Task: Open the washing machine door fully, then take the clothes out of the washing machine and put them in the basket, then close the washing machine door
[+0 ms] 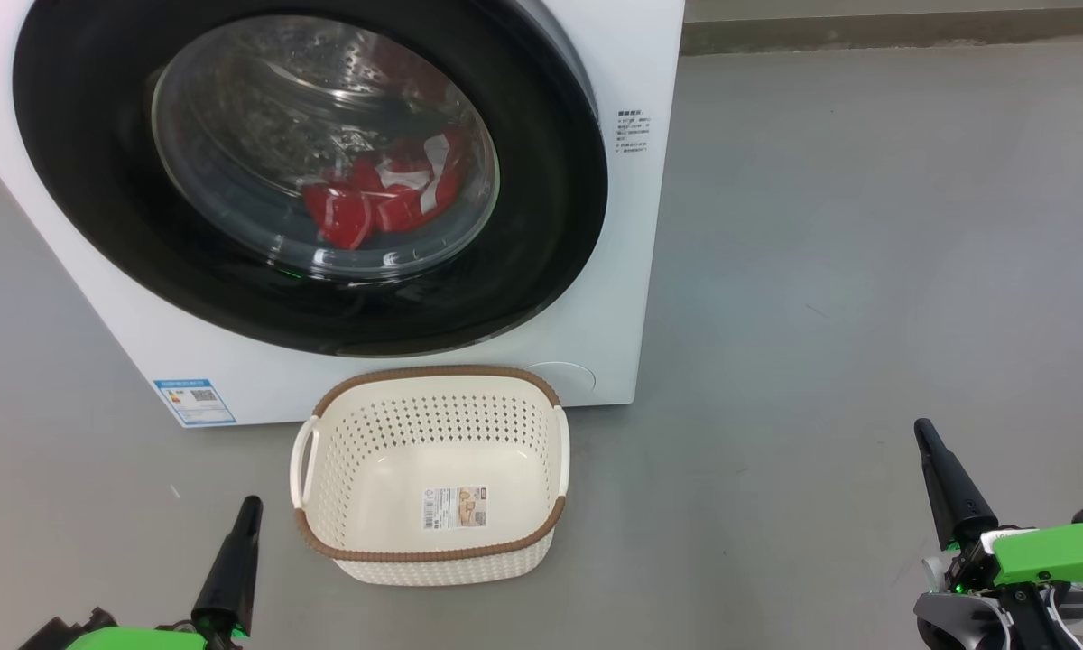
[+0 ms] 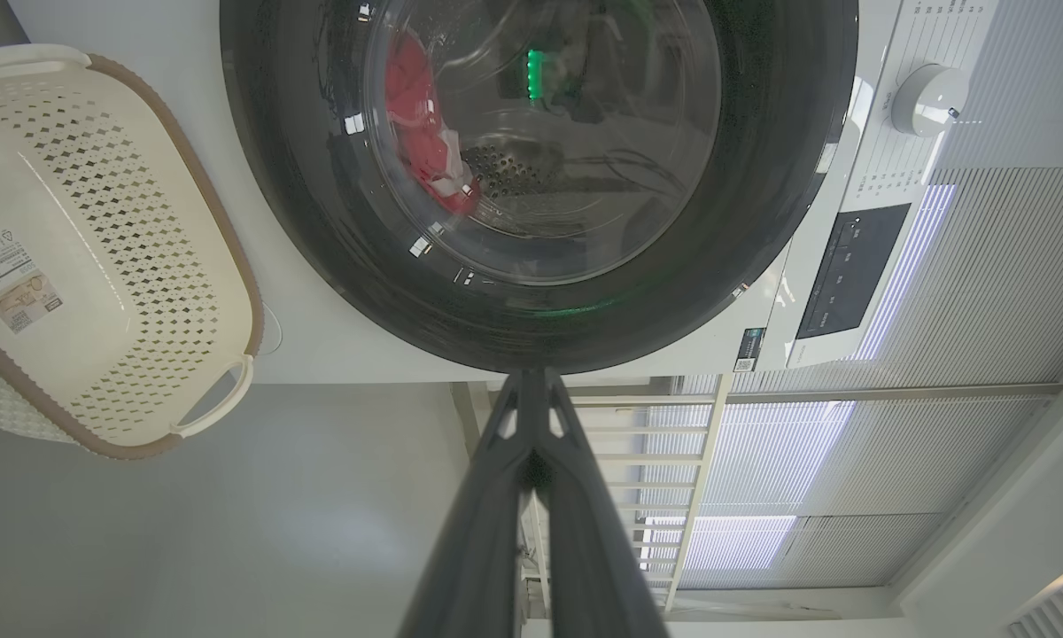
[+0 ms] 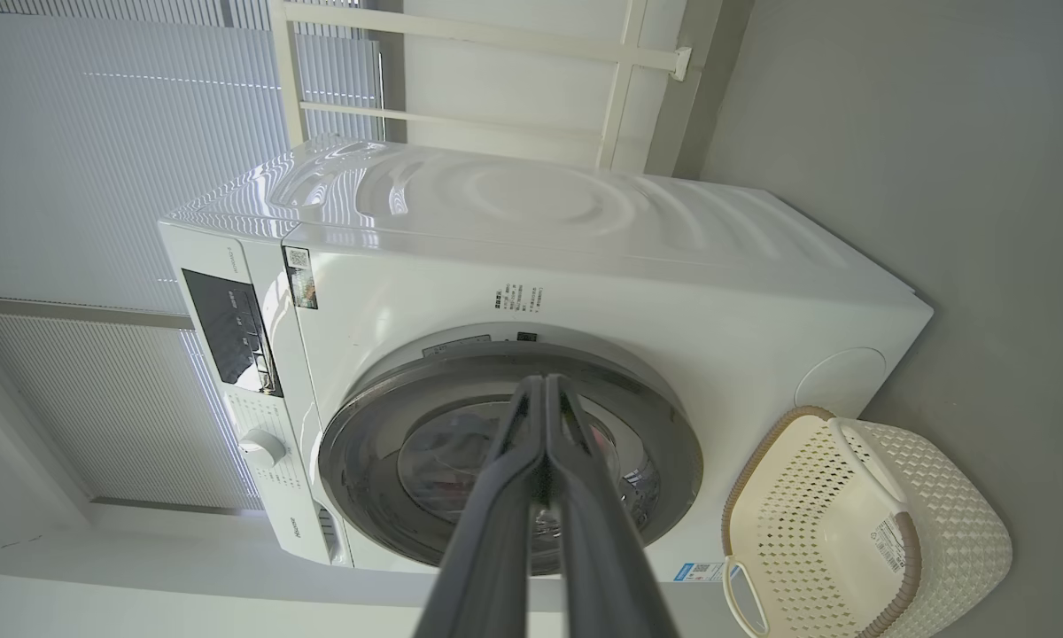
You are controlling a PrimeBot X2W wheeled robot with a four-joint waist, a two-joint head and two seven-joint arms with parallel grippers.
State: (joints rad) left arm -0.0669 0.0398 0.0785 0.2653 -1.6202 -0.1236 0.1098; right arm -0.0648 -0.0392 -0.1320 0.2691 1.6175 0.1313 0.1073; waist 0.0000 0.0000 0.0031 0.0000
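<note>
Empty, pinched shut: left gripper (image 1: pixel 251 504); right gripper (image 1: pixel 923 429).
We judge the door (image 1: pixel 99 226) stiff, glossy, slippery; hook its rim; clothes (image 1: pixel 370 203) behind it soft, light.

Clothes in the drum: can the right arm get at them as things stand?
Probably not. The washing machine door looks shut over the clothes, seen through its glass. The right tool hangs low, fingers together; the door must open first.

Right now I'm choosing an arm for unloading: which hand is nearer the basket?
Left. The left hand sits just left of the basket; the right hand is far off to its right.
</note>
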